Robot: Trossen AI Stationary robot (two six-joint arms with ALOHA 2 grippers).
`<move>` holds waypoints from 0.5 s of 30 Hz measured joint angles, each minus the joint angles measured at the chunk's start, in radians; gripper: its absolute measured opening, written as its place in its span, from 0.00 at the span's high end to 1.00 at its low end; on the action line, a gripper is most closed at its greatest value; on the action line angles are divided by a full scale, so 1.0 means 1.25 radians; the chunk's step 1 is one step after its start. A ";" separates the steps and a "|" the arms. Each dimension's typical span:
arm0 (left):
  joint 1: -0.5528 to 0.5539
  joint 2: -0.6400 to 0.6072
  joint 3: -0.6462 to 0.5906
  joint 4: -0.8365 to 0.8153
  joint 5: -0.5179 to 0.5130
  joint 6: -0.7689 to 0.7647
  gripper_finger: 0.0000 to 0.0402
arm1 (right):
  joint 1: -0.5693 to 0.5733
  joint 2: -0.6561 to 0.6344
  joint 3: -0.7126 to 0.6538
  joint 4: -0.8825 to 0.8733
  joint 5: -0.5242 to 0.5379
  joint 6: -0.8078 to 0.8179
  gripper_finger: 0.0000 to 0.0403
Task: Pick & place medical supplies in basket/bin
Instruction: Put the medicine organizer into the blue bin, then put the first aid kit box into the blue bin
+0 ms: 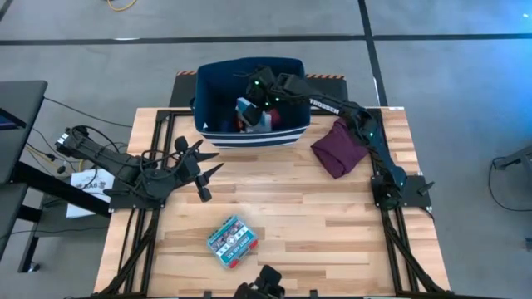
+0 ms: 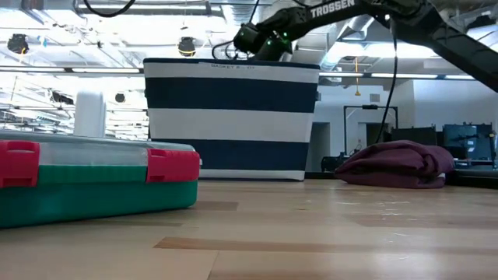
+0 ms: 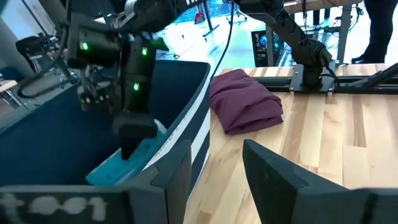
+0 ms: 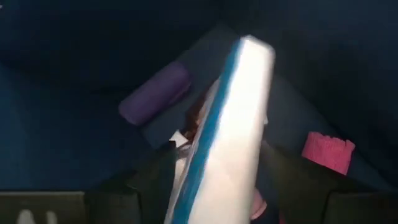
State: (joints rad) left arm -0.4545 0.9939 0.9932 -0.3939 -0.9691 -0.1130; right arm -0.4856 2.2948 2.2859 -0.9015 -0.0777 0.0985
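The navy bin with white stripes (image 1: 249,133) stands at the table's far edge; it also shows in the low view (image 2: 231,117). My right gripper (image 1: 256,98) reaches down into it, shut on a white-and-blue box, which also shows in the left wrist view (image 3: 121,165). A purple tube (image 4: 155,93) and a pink item (image 4: 328,152) lie on the bin's floor. The teal first-aid box (image 1: 233,242) lies flat on the table near the front edge. My left gripper (image 1: 218,162) is open and empty at the table's left, pointing toward the bin. My right gripper pinches the white-and-blue box's two flat faces (image 4: 211,168) between its two fingers, which come from above, pointing down into the bin. The box stands on edge and tilted, running away from the fingers toward the bin's floor. Whether its lower end touches the floor I cannot tell.
A maroon cloth (image 1: 339,148) lies bunched on the table right of the bin, under my right arm. The bin's wall (image 3: 186,143) stands close before my left gripper. Bare wood lies between the bin and the first-aid box.
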 joint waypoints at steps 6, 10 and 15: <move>0.000 0.000 0.000 -0.008 0.002 -0.014 0.65 | 0.006 -0.021 0.050 -0.071 -0.001 -0.016 0.40; 0.000 0.000 0.000 -0.060 0.070 -0.085 0.65 | 0.016 -0.104 0.045 -0.092 0.001 -0.038 0.42; -0.001 0.024 0.000 -0.157 0.224 -0.235 0.65 | 0.048 -0.237 0.048 -0.087 0.000 -0.038 0.45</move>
State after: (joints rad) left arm -0.4553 1.0238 0.9932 -0.5897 -0.6889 -0.4068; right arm -0.4257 1.9988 2.3459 -1.0099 -0.0772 0.0509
